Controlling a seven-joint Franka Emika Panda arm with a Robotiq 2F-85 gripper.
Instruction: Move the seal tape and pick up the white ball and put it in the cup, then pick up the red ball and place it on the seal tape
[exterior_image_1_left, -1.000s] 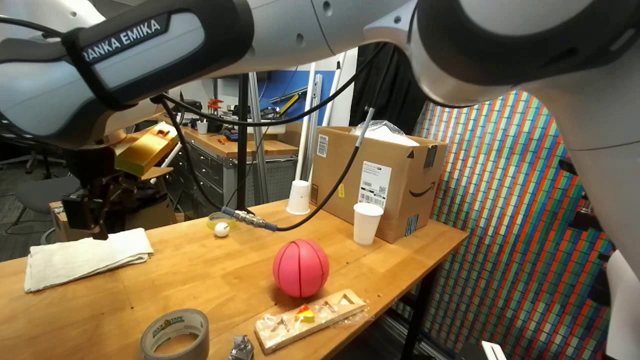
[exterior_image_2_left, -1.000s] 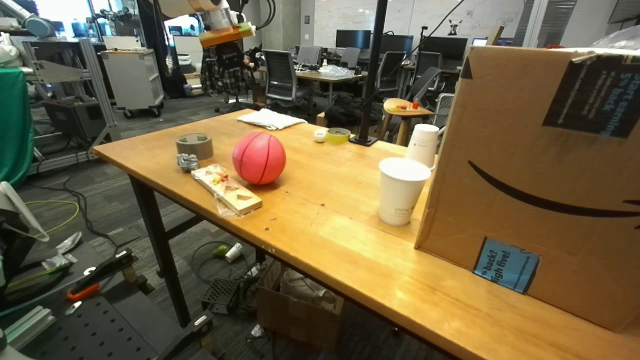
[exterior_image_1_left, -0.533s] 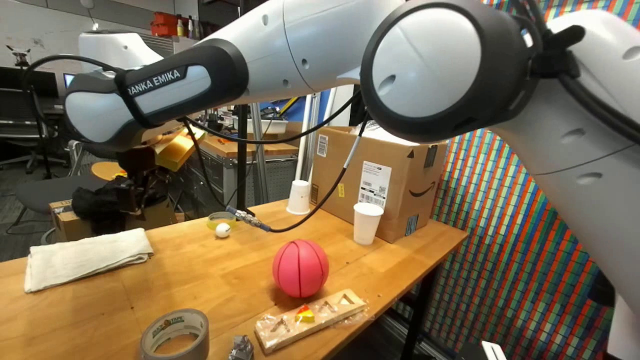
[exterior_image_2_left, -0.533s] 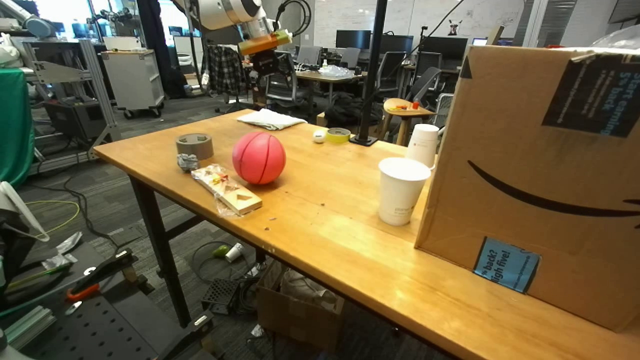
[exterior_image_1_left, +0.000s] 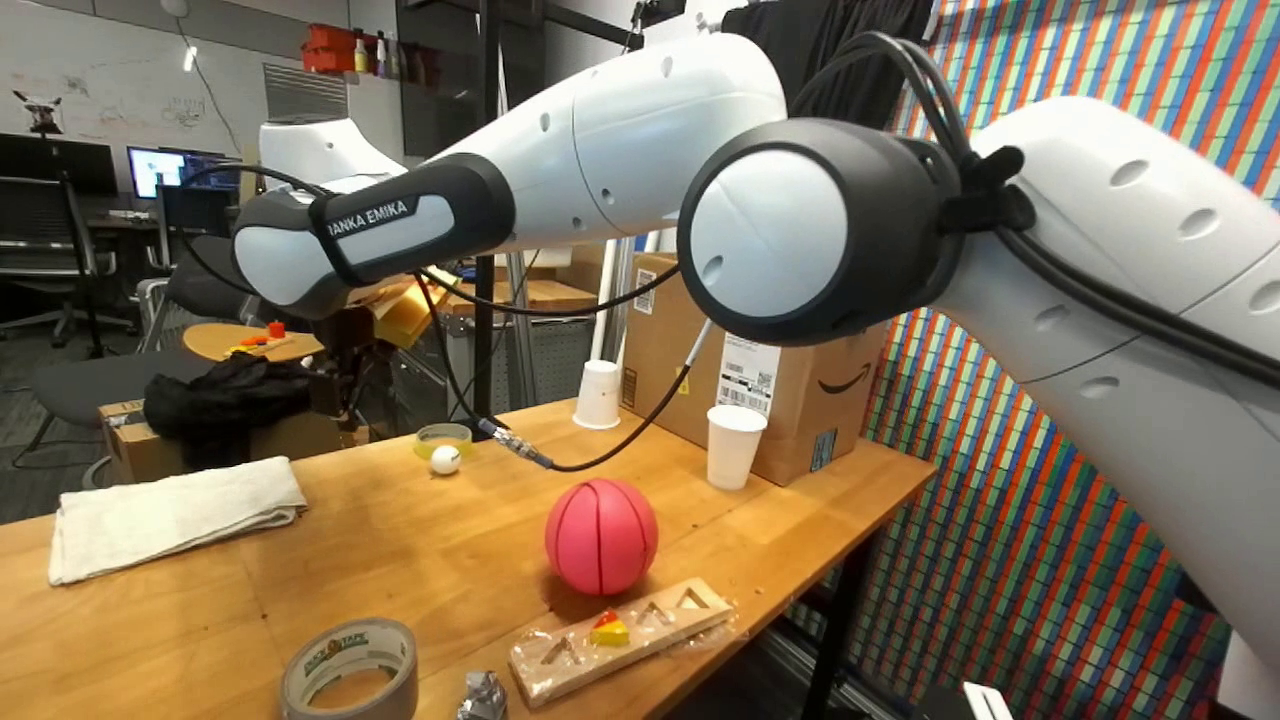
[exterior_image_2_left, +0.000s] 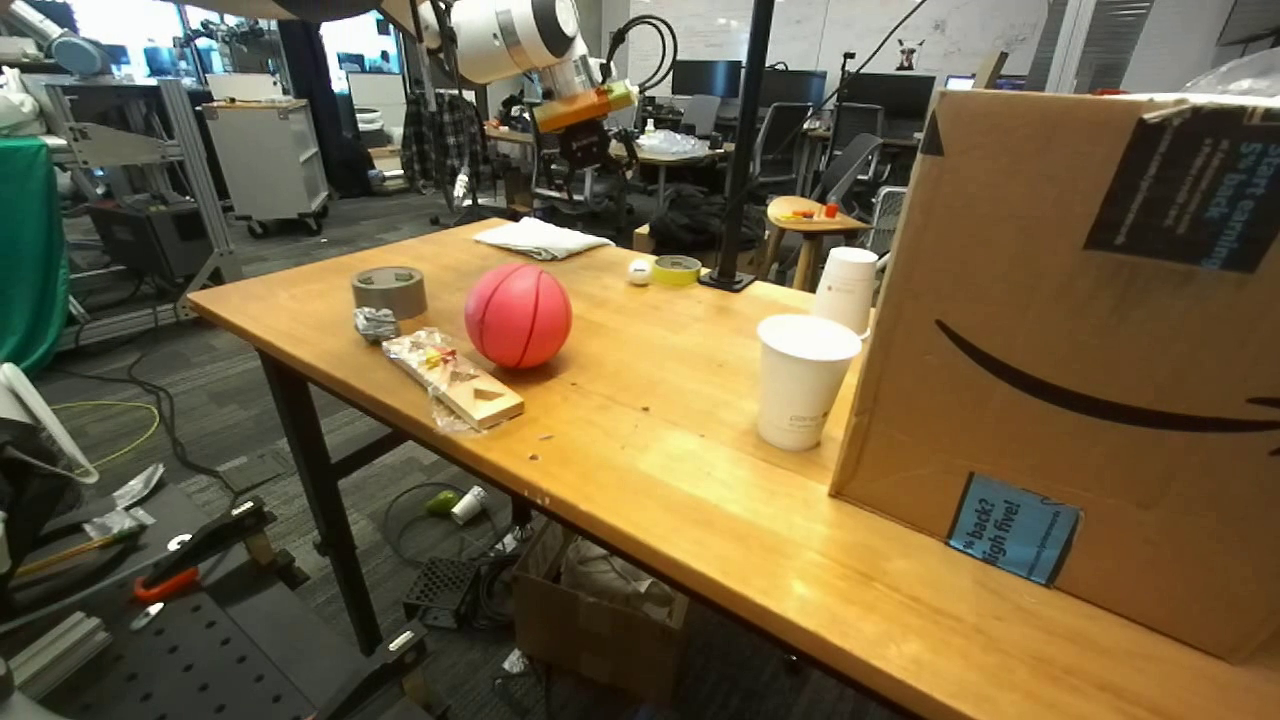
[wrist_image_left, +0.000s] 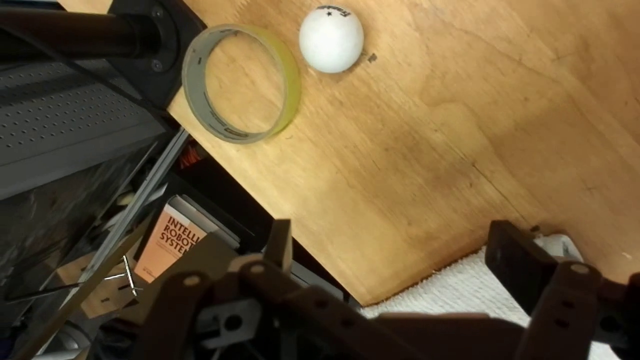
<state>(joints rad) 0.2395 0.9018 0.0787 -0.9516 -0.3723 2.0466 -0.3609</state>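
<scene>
“DUCK TAPE” shows inside the grey-olive tape roll (exterior_image_2_left: 390, 297), “Frank” on the white ball (wrist_image_left: 331, 40) beside a yellow tape ring (wrist_image_left: 291, 85), “high five!” on the brown cardboard box (exterior_image_2_left: 1060, 335). A tapered white cup (exterior_image_2_left: 805, 385) stands upright, a seamed red-pink ball (exterior_image_2_left: 518, 316) shares the wooden table (exterior_image_2_left: 700, 480), dark chairs (exterior_image_2_left: 783, 142) beyond. The dark gripper (wrist_image_left: 395, 250) stands wide, grasping nothing.

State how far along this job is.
Done: nothing certain; whether the move of the grey tape is finished can't be told. In hand: nothing, the fingers stand open and empty. Left: white ball, beside the yellow tape, into the upright cup; red ball, apart from the grey tape, onto it.
</scene>
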